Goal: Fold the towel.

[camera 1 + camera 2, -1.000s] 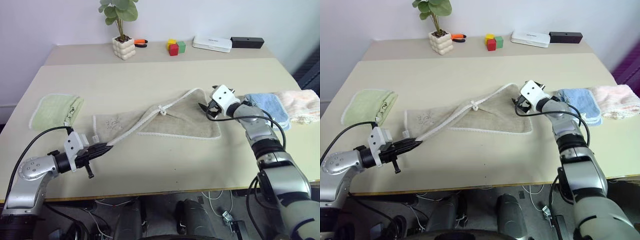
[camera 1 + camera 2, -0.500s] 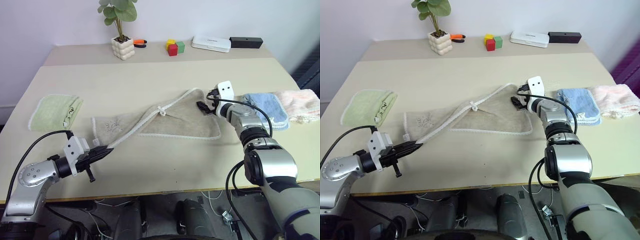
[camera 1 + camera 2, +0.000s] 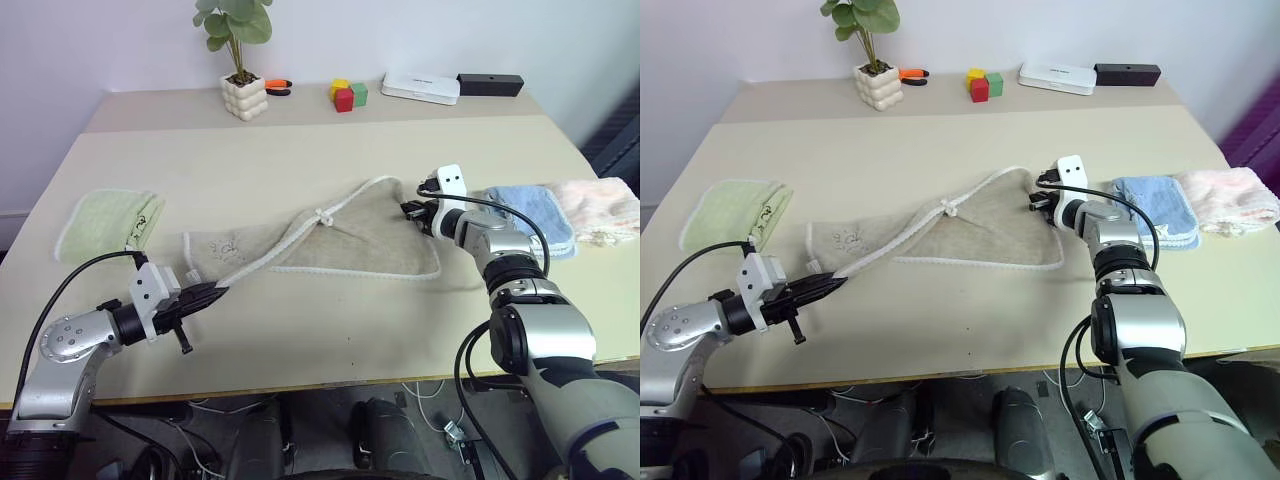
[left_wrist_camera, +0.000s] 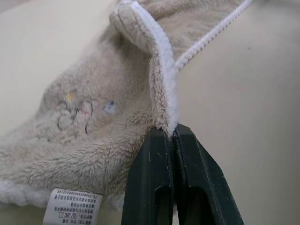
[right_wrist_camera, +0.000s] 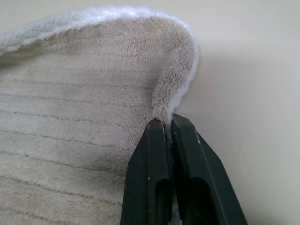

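A folded light green terry towel point(image 3: 108, 221) lies at the left end of the long beige table point(image 3: 300, 150). Near the front edge, the left gripper point(image 3: 210, 295) has its two black fingers pinched together on the white corded edge of the large beige terry cloth towel point(image 3: 350, 240), close to its small white tag point(image 4: 72, 206). That towel lies partly doubled over across the middle of the table, one edge running diagonally from the left gripper up towards the centre. At the towel's right side, the right gripper point(image 3: 412, 212) is clamped on its rim. Just beyond lie a folded blue towel point(image 3: 535, 212) and a pink towel point(image 3: 600, 205).
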You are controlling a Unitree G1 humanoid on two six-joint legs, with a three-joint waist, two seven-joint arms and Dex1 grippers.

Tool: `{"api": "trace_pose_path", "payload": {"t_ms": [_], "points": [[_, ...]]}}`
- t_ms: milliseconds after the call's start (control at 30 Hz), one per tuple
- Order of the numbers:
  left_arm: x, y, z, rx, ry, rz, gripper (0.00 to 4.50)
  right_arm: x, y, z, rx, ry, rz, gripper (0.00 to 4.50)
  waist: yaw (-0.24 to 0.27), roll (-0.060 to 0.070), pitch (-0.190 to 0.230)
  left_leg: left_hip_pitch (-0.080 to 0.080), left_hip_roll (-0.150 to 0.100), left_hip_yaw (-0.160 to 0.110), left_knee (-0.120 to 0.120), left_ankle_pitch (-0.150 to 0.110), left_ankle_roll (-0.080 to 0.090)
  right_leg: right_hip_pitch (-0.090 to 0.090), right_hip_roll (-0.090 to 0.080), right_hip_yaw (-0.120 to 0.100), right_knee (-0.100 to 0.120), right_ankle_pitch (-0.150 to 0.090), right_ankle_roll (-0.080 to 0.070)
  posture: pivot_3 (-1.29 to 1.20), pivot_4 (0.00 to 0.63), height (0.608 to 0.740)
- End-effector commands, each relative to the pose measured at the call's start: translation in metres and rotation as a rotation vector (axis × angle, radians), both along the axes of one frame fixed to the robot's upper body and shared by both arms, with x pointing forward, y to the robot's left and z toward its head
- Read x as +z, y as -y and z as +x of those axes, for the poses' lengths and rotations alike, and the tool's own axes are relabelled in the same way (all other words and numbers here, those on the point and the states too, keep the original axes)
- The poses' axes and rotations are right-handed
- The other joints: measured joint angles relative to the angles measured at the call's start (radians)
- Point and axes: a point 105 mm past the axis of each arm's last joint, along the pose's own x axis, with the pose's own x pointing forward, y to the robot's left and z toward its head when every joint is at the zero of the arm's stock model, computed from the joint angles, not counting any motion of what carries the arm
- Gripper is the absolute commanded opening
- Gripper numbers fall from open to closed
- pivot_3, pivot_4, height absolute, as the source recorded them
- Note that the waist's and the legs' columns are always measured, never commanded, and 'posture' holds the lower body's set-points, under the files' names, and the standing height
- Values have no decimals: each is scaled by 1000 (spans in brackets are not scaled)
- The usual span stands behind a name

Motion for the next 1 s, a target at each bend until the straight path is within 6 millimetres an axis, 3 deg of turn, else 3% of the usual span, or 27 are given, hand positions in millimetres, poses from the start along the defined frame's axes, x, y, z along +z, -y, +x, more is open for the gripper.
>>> {"api": "trace_pose_path", "payload": {"t_ms": [33,333,500,533,600,800,833,1000], "points": [[8,0,2,-6,39,0,0,1,6,-16,100,-22,-18,39,5,0,0,0,0,0,0,0,0,0,0,0,0,0,0,0,150,740],[6,0,6,-13,38,0,0,-3,-6,-91,425,-80,-141,39,24,0,0,1,0,-1,-1,0,0,0,0,0,-1,0,0,0,150,740],[7,3,9,-29,41,-5,0,-9,3,-94,425,-62,-233,39,26,0,0,1,0,-1,0,0,0,0,0,0,-1,-1,-1,0,150,740],[7,4,10,-32,41,-3,0,-10,5,-92,409,-60,-233,599,26,0,0,1,0,-1,0,0,0,0,0,0,-1,-1,-1,0,150,740],[7,5,11,-37,40,-1,0,-12,13,-86,358,-52,-265,1288,25,0,0,1,0,-1,0,0,0,0,0,0,-1,-1,-1,0,150,740],[7,7,10,-48,40,2,0,-4,40,-70,247,-37,-322,4280,26,0,0,1,0,0,1,0,0,0,0,0,-1,-1,-1,0,150,740],[7,7,10,-49,40,4,0,2,45,-65,216,-25,-300,4460,27,0,0,1,0,0,1,0,0,0,0,0,-1,-1,-1,0,150,740],[7,8,10,-52,42,5,0,29,46,-48,133,5,-135,4460,25,0,0,1,0,0,1,0,0,0,0,0,-1,-1,-2,0,150,740]]}}
